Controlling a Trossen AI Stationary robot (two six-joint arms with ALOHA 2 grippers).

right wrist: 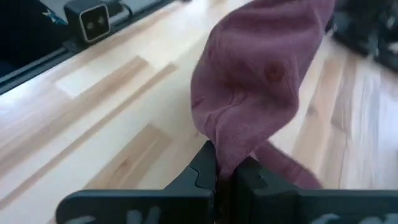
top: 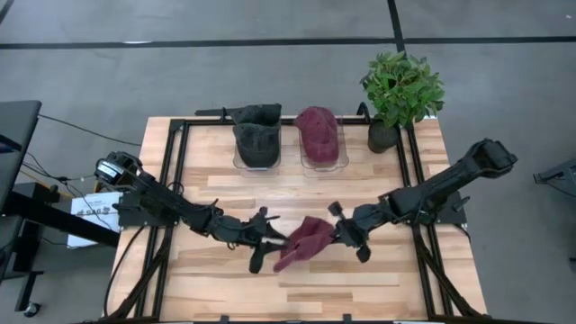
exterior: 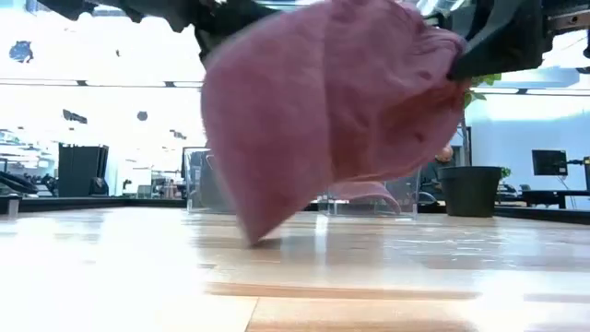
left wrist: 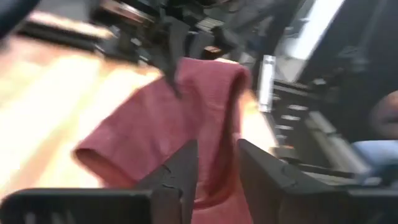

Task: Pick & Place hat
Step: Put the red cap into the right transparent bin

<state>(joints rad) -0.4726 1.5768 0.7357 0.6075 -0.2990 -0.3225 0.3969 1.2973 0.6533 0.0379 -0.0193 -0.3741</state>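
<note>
Above table (top: 225,292), right gripper (top: 337,236) clamps maroon hat (top: 304,243); left gripper (top: 274,241) parted beside

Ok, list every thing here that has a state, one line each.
Red hat: lifted, brim tip touching table.
Right end effector: shut on red hat.
Left end effector: partly open around the hat's edge.
Dark hat: on its clear stand.
Second red hat: on its stand.

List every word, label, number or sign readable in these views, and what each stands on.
None can be read.
White sheet left of the table: dark print, too small to read.
Maroon hat, the other hats and the plant pot: no text visible.
</note>
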